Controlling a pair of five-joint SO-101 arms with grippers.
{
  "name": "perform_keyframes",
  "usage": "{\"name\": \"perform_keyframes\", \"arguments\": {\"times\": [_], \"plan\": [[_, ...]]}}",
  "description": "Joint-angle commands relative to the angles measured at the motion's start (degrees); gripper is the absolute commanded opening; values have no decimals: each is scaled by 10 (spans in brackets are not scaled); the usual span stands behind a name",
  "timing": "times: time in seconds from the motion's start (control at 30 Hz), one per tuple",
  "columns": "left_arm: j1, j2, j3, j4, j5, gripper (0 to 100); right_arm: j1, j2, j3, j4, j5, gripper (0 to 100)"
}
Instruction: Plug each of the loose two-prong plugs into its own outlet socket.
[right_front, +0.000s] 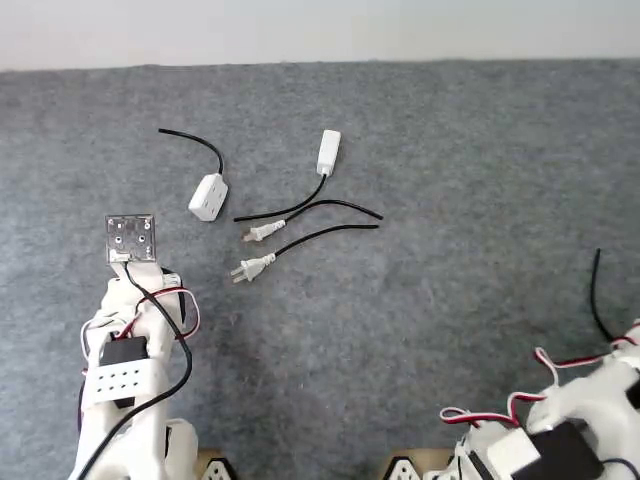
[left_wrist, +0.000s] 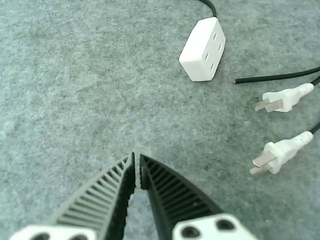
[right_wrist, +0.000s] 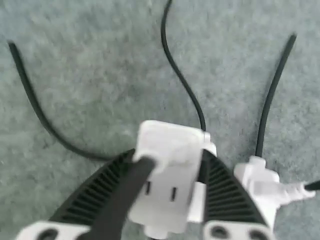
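Observation:
Two white two-prong plugs (right_front: 262, 232) (right_front: 252, 268) lie on black cords at mid-table; the left wrist view shows them too (left_wrist: 277, 99) (left_wrist: 277, 152). A white outlet block (right_front: 208, 196) (left_wrist: 202, 50) lies left of them, and a slim white socket (right_front: 328, 152) lies farther back. My left gripper (right_front: 131, 240) (left_wrist: 138, 161) is shut and empty, low over the carpet, short of the block. In the right wrist view my right gripper (right_wrist: 169, 157) is partly open around a white outlet socket (right_wrist: 170, 145) with two slots, and a white plug (right_wrist: 257, 182) lies beside it.
Grey carpet (right_front: 450, 150) covers the table up to a pale wall at the back. The right arm (right_front: 590, 405) sits at the front right corner with a black cord end (right_front: 595, 290) sticking out beside it. Loose black cords (right_wrist: 35, 105) cross the carpet under the right gripper.

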Motion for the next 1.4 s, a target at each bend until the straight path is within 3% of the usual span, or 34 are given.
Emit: {"name": "perform_keyframes", "arguments": {"times": [0.0,0.1,0.2,0.33,0.5,0.67,0.97,1.1,1.37], "plan": [[-3,-5,-9,-11,2,16,2,-7,-76,74,49,261],[-3,-4,-25,18,4,43,-2,-8,-119,129,66,299],[-28,-4,-57,76,5,156,-7,-8,-153,163,67,310],[-30,-4,-59,87,5,288,-11,-28,-168,201,62,307],[-11,-3,-62,87,3,294,-18,-95,-143,259,50,307],[11,-2,-75,92,3,294,-21,-253,-57,278,14,307],[81,4,-181,202,5,294,-137,-548,115,413,-20,273],[114,98,-283,258,13,294,-157,-599,162,416,-48,148],[143,319,-493,297,18,294,-177,-608,241,379,-53,180]]}}
